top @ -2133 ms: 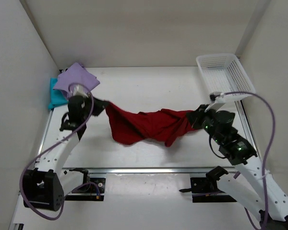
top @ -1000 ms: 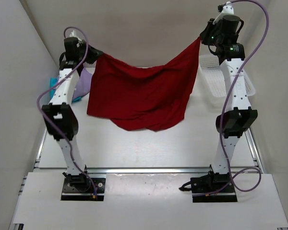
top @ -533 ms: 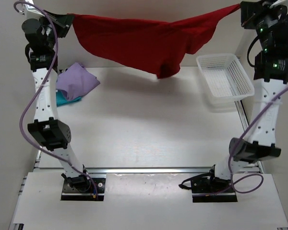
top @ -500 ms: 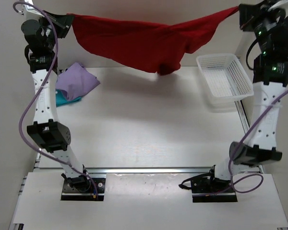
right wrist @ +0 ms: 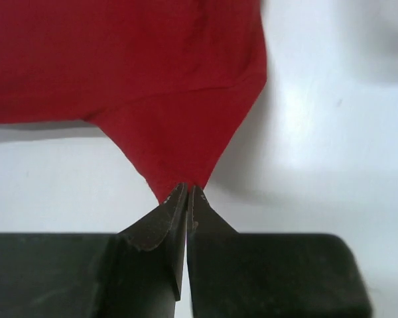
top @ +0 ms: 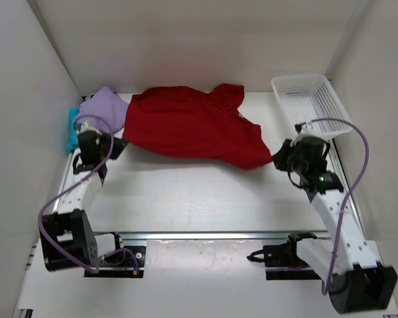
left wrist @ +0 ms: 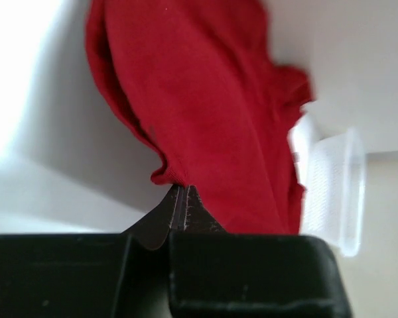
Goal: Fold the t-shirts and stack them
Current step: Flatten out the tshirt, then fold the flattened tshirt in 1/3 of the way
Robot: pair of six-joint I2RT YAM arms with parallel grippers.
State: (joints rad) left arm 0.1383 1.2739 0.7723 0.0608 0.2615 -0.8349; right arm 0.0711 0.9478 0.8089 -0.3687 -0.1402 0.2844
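On the white surface (top: 205, 199), the dark red t-shirt (top: 186, 126) lies spread between my arms, my left hand (left wrist: 183, 193) clenched on one corner and my right hand (right wrist: 186, 190) clenched on the opposite corner, while the lavender t-shirt (top: 105, 106) rests on the teal t-shirt (top: 72, 129) at far left.

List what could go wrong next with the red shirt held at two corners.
1. The left gripper and right gripper each pinch only a thin tip of the dark red shirt; a pull may slip it out.
2. The shirt lies rumpled, so a fold could come out uneven.
3. Its left edge sits by the lavender shirt; dragging may disturb that.
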